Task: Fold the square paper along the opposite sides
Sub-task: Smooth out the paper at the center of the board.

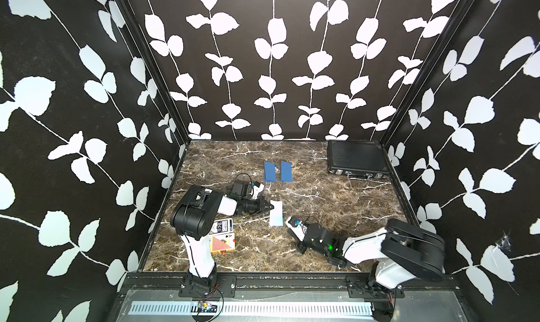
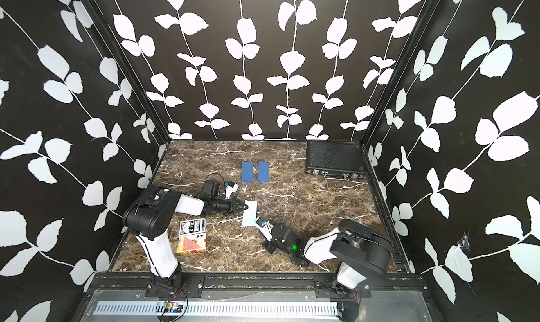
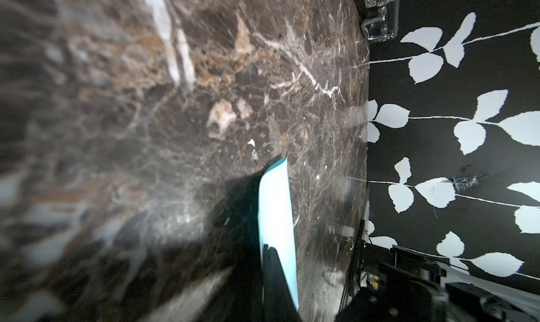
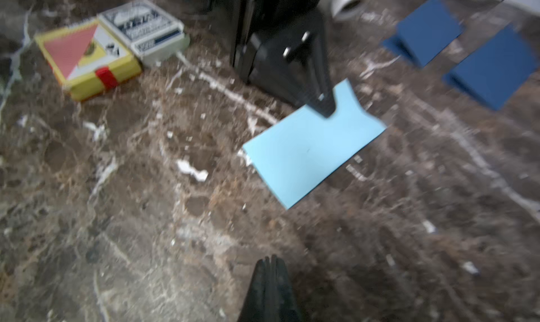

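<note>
The light blue square paper (image 1: 276,215) (image 2: 250,217) lies folded into a rectangle on the marble table, in both top views. My left gripper (image 1: 272,207) (image 3: 267,247) reaches in low from the left, rolled on its side. It is shut on the paper's (image 3: 276,206) far edge, which curls up a little around the black fingers (image 4: 324,104). My right gripper (image 1: 300,247) (image 4: 270,259) is shut and empty. It hovers over bare marble a short way to the near right of the paper (image 4: 312,148), touching nothing.
Two dark blue folded sheets (image 1: 269,171) (image 1: 286,171) lie side by side behind the paper. A black case (image 1: 356,159) sits in the back right corner. Two card boxes (image 1: 223,226) (image 1: 222,243) lie by the left arm's base. Patterned walls enclose the table (image 1: 336,206).
</note>
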{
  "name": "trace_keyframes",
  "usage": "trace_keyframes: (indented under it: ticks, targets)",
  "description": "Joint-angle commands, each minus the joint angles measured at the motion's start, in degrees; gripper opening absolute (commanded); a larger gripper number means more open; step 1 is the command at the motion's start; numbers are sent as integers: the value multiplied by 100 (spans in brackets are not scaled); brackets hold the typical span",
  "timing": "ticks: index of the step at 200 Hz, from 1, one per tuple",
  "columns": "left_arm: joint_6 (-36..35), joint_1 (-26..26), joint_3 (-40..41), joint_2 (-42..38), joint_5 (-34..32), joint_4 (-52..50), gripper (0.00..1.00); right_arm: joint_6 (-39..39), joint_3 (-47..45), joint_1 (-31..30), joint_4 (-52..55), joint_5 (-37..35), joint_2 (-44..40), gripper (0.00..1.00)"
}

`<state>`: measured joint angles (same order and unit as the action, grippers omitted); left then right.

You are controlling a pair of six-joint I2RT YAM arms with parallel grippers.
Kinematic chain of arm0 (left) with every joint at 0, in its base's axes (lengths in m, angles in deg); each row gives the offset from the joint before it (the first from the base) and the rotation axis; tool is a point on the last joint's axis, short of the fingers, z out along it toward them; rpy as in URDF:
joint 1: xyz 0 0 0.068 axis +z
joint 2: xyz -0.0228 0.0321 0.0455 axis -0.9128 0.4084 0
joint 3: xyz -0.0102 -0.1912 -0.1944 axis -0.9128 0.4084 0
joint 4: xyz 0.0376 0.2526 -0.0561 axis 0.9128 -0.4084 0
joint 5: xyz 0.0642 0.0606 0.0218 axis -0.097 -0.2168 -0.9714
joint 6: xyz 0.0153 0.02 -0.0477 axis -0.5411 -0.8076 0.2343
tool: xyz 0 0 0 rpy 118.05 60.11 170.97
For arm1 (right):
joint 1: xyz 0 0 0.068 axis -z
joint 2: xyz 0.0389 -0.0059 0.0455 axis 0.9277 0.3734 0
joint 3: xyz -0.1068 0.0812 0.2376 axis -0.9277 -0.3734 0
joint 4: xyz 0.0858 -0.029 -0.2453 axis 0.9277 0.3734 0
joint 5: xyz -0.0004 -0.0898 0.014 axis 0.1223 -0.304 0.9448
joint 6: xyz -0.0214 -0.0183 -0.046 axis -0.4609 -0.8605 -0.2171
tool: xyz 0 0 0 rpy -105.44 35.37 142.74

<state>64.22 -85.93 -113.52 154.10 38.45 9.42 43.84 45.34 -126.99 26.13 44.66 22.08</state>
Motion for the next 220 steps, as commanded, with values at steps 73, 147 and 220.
trace_keyframes:
  ticks: [73, 147, 220]
  targets:
    - [147, -308, 365, 24, -744, -768, 0, -185, 2049, 1293, -1062, 1701, 2538, 0]
    - [233, -307, 423, 87, -693, -601, 0, -433, 2001, 1311, -723, 1084, 3025, 0]
    - [233, -242, 623, 97, -716, -418, 0, -293, 1672, 1500, -677, 505, 3006, 0]
